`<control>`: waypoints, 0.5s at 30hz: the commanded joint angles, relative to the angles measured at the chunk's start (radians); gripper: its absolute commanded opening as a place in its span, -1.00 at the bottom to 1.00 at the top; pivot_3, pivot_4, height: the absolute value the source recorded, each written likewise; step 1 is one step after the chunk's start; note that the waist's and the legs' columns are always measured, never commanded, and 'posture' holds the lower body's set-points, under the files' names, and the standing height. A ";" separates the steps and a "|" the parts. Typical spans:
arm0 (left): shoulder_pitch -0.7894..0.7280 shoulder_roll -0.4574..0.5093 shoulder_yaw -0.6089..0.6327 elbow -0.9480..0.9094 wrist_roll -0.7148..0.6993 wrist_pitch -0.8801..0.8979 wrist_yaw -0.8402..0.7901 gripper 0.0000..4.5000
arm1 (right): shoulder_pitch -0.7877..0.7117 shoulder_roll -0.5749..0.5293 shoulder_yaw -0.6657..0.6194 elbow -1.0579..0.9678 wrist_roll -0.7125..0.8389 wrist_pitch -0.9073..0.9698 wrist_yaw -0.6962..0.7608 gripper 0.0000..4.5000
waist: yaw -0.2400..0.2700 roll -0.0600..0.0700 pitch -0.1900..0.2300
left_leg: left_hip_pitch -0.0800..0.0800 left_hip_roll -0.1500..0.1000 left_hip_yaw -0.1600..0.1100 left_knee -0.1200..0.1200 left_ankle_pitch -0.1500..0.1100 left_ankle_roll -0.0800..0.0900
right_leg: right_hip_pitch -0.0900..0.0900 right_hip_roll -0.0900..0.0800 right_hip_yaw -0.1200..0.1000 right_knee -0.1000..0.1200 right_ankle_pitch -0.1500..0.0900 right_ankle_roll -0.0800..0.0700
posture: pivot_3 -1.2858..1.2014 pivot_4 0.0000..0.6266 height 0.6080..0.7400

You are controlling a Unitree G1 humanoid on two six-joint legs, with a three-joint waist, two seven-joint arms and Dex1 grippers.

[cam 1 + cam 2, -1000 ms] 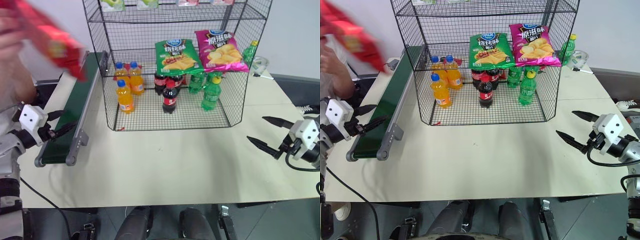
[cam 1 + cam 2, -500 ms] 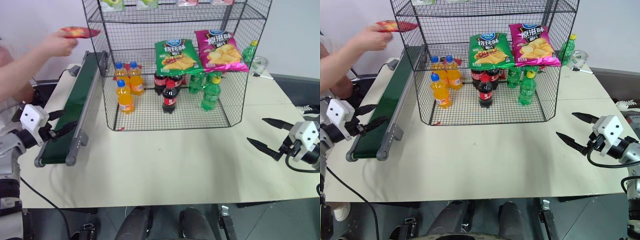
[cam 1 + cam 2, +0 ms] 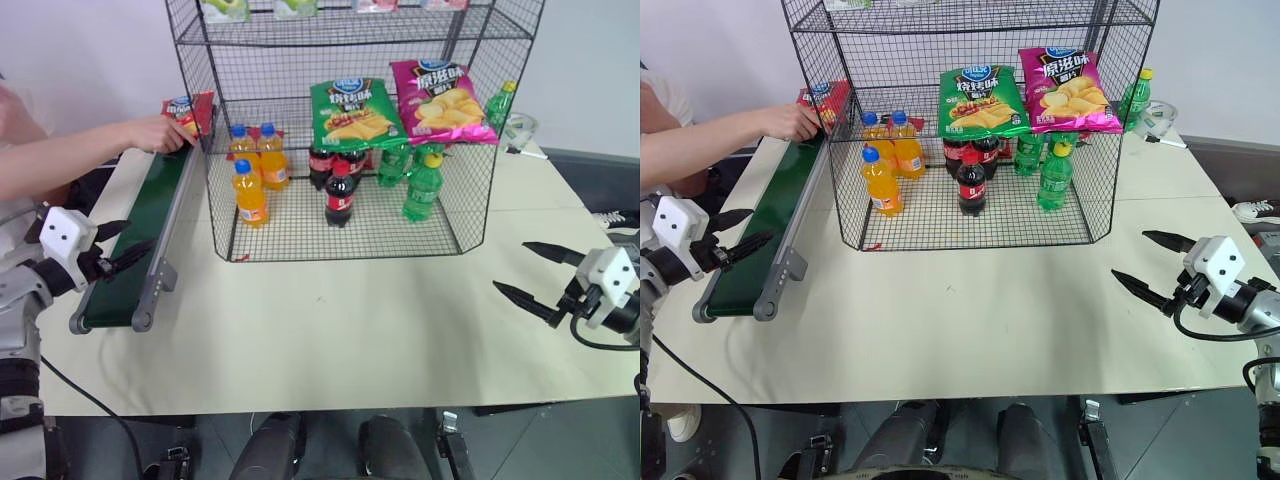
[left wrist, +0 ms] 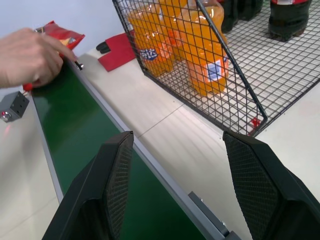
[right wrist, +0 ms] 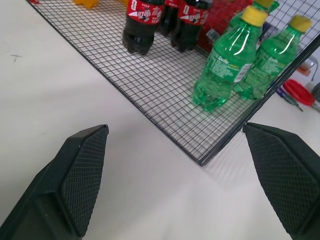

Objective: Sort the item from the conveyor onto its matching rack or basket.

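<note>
Wire-grid rack (image 3: 470, 200) holds three orange soda bottles (image 3: 250, 192), cola bottles (image 3: 339, 195) and green soda bottles (image 3: 422, 187) on its floor, with one green crisp bag (image 3: 352, 113) and one magenta crisp bag (image 3: 438, 100) above. Red crisp bag (image 3: 192, 112) sits at the conveyor's (image 3: 140, 240) far end, under a person's hand (image 3: 157, 133). Left gripper (image 3: 128, 242) and right gripper (image 3: 532, 272) both stand spread, empty.

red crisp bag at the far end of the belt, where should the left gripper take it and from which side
Probably by a crimped end edge. The red crisp bag is flat and thin, so its edge fits between open fingers more easily than its broad face. The person's hand holds it at the conveyor's far end, so wait. The left gripper, open at the near end, could come in along the belt.
</note>
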 commanded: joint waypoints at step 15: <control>0.049 0.008 0.035 -0.069 -0.039 0.051 -0.003 0.32 | -0.026 -0.016 -0.010 -0.034 0.012 0.008 -0.003 1.00 | -0.003 0.000 0.000 | 0.000 0.000 0.000 0.000 0.000 0.000 | 0.000 0.000 0.000 0.000 0.000 0.000 | 0.03 -0.52 1.00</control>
